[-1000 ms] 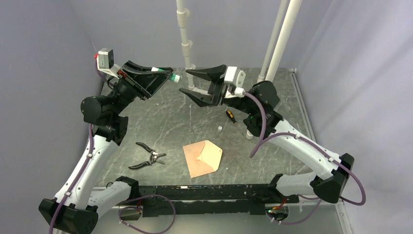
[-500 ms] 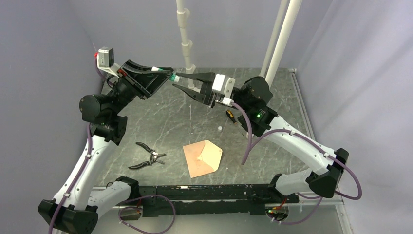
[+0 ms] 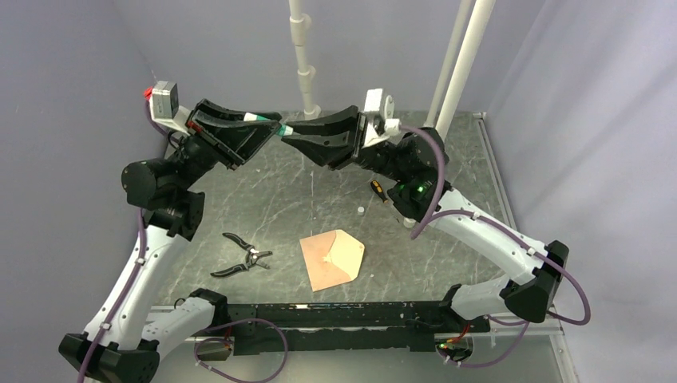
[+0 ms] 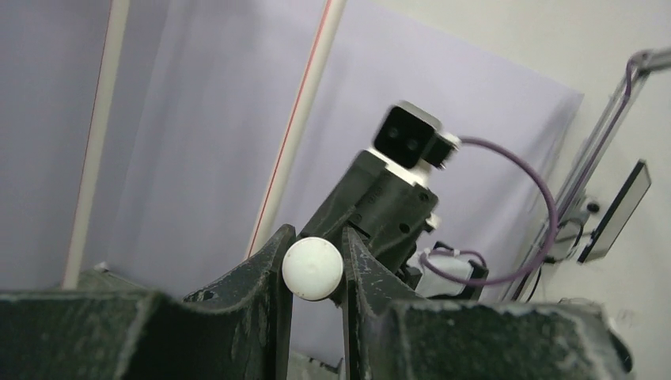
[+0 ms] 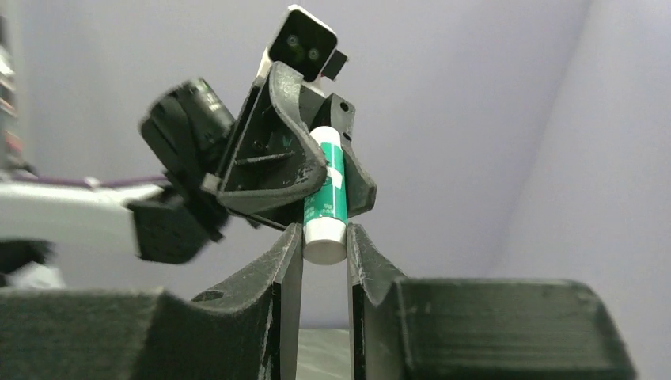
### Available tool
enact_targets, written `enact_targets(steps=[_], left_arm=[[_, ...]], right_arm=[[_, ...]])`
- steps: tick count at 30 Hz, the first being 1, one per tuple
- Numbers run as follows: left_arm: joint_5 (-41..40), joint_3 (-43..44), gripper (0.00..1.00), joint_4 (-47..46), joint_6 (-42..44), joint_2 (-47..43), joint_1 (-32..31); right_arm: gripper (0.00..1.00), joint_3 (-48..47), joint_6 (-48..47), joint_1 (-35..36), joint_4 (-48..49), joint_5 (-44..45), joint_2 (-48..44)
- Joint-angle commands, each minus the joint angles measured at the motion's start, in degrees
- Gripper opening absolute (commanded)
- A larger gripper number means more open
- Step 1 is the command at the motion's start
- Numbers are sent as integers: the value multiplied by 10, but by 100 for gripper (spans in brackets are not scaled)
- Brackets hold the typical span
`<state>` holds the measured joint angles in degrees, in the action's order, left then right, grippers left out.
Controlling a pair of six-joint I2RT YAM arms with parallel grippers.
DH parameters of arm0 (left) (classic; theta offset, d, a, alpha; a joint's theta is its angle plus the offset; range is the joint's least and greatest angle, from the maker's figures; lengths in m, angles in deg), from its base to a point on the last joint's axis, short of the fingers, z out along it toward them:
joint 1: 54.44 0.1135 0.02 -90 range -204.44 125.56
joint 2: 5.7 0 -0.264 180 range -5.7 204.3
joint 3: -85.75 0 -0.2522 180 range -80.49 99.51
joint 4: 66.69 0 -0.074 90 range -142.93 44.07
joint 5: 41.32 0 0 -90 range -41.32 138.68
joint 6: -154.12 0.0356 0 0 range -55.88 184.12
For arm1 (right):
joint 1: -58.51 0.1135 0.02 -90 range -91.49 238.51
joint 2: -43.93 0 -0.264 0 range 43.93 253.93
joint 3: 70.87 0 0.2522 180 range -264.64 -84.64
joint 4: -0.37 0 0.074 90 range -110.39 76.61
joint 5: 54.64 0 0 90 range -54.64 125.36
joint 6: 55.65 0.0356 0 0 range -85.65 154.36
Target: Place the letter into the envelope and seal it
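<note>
The envelope [image 3: 333,259] lies flat on the table near the front middle, tan at the left and paler at the right. The letter does not show as a separate sheet. High above the back of the table, my left gripper [image 3: 274,125] [image 4: 314,247] is shut on a green-and-white glue stick [image 3: 263,118] [image 5: 326,186], whose white round end [image 4: 312,268] sits between its fingers. My right gripper [image 3: 290,132] [image 5: 324,237] meets it tip to tip. Its fingers press both sides of the stick's white cap [image 5: 324,241].
Black pliers [image 3: 243,259] lie left of the envelope. A small screwdriver [image 3: 378,190] and a tiny white piece [image 3: 361,210] lie under the right arm. White pipes [image 3: 303,60] [image 3: 459,68] stand at the back, purple walls on all sides.
My right gripper moved left to the tip of the glue stick and its fingers closed onto the white cap. The left arm lifted slightly and kept its hold.
</note>
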<state>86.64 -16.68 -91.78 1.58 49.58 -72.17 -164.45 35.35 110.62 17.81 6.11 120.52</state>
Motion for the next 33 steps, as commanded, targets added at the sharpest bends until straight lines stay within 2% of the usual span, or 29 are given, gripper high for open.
enact_targets(steps=[1, 3, 6, 11, 15, 17, 19, 22, 25, 29, 33], left_arm=[[65, 14, 3, -15, 141, -16, -3], [104, 8, 2, -52, 190, -19, -2], [168, 16, 2, -94, 213, -8, -2], [266, 51, 2, -191, 157, 28, -3], [263, 54, 3, -185, 150, 28, -3], [241, 54, 3, -160, 155, 19, -2], [206, 51, 2, -125, 156, 7, -3], [168, 44, 2, -104, 131, -8, -3], [122, 42, 2, -72, 95, -21, -3], [34, 26, 2, -52, -2, -22, -3], [-5, 19, 2, -23, -75, -14, -3]], right_arm=[[0, 14, 323, 5, 148, 47, -16], [0, 38, 401, 5, 201, 59, -23], [0, 58, 503, 6, 264, 64, -20], [0, 76, 636, 8, 307, 110, -20], [0, 121, 698, 7, 389, 158, -22], [21, 136, 644, 8, 387, 148, -36], [43, 138, 518, 9, 333, 117, -61], [59, 138, 308, 12, 221, 92, -102], [61, 141, 126, 13, 150, 85, -127], [60, 122, -102, 18, 52, 28, -132], [59, 92, -284, 35, -11, 16, -118]])
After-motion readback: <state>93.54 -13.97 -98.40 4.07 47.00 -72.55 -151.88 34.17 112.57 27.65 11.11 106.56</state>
